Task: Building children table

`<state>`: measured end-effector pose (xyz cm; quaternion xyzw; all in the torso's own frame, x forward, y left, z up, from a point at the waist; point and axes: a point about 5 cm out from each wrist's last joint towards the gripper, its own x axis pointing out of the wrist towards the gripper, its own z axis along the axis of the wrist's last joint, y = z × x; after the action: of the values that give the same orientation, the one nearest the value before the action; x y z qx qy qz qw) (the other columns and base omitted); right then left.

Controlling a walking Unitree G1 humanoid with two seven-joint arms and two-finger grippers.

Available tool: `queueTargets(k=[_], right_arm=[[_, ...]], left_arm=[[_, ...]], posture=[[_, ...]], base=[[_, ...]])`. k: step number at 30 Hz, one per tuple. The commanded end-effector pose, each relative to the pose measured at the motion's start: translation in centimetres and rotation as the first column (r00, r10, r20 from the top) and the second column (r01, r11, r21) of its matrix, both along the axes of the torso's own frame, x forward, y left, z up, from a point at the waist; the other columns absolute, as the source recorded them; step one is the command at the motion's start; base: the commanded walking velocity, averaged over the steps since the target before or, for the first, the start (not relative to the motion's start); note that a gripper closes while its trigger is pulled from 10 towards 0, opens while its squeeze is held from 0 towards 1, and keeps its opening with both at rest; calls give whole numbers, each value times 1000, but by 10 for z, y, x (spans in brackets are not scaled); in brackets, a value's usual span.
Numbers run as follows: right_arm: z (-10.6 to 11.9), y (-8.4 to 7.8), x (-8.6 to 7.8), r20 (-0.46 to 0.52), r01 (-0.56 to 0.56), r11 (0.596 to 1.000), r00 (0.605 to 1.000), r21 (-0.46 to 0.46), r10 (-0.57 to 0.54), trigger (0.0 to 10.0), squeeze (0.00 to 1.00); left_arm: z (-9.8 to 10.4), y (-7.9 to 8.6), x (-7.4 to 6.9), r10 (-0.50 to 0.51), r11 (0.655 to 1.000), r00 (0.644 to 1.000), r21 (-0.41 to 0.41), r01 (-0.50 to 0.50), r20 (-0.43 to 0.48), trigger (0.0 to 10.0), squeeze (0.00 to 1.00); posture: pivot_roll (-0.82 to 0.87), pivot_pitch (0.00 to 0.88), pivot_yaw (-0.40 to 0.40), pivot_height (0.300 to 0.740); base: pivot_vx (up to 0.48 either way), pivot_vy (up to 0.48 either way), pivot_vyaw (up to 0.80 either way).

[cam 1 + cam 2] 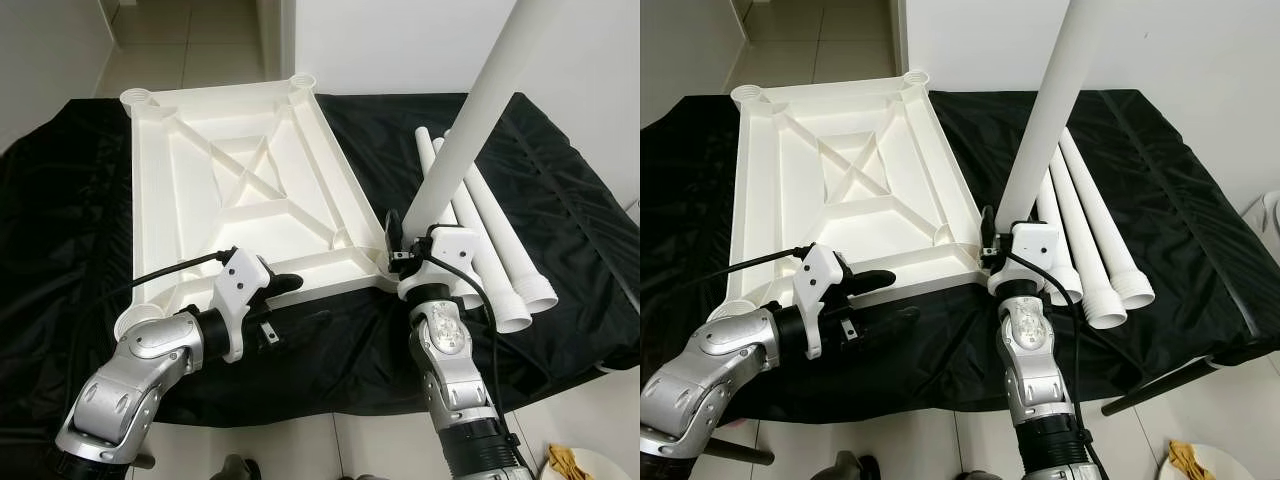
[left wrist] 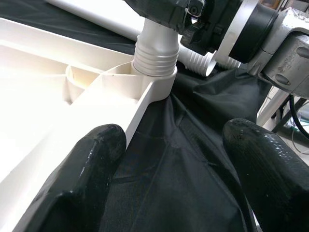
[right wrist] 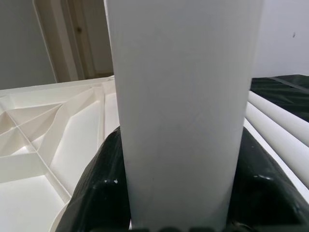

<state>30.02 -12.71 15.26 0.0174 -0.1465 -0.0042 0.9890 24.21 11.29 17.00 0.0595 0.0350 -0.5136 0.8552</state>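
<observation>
The white leg (image 1: pixel 470 130) I hold stands nearly upright, leaning a little away from me, its ribbed threaded end seated in the near right corner socket (image 2: pixel 154 79) of the upturned tabletop (image 1: pixel 240 190), which lies ribs-up on the black cloth (image 1: pixel 570 220). It looks to me like hollow moulded plastic: light, stiff, smooth and rather slippery, so a long tube like this will want to tip and twist in the grip. I judge the best hold is low, just above the threads, where the lever is short, and that is where my right gripper (image 1: pixel 415 240) has it, both fingers pressed against the tube's sides. The tabletop itself seems light enough to slide on the cloth when I turn the leg, and its thin ribs could flex, so the outer rim is the place to brace it. My left gripper (image 1: pixel 275 300) is at the near edge, fingers (image 2: pixel 82 179) spread wide and holding nothing, one finger against the rim (image 2: pixel 120 130) and the other over bare cloth. Three more legs (image 1: pixel 490 230) lie side by side on the cloth just right of the corner, flared ends toward me.
</observation>
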Motion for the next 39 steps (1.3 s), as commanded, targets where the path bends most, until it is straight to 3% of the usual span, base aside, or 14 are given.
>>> queueTargets(k=[1, 3, 18, 29, 31, 39], right_arm=[[-59, -19, -7, -306, 94, 996, 948, 8, -87, 10000, 0], [-62, -18, -4, -354, 97, 995, 932, 33, -79, 10000, 0], [-74, -22, -4, -432, 113, 990, 899, 79, -68, 10000, 0], [-72, -22, -5, -417, 127, 990, 905, 61, -91, 10000, 0], [-67, -25, -4, -386, 226, 974, 901, 27, -198, 10000, 0], [-55, -21, 6, -369, 355, 935, 870, 9, -327, 10000, 0]], left_arm=[[0, 0, -2, 25, 1000, 1000, -2, -25, 2, 10000, 0], [0, 0, -3, 23, 1000, 1000, -2, -23, 1, 10000, 0], [0, -1, -4, 19, 1000, 1000, -3, -19, 0, 10000, 0], [0, -2, -4, 17, 1000, 1000, -3, -17, 0, 10000, 0], [0, -2, -4, 18, 1000, 1000, -4, -18, 0, 10000, 0], [0, -2, -3, 24, 1000, 1000, -10, -24, -2, 10000, 0]], posture=[[-23, 132, 26, 740], [-24, 130, 26, 740], [-23, 129, 23, 740], [-25, 128, 22, 740], [-24, 130, 23, 740], [-26, 133, 28, 740]], base=[[0, 0, 0], [0, 0, 0], [0, 0, 0], [0, 0, 0], [0, 0, 0], [0, 0, 0]])
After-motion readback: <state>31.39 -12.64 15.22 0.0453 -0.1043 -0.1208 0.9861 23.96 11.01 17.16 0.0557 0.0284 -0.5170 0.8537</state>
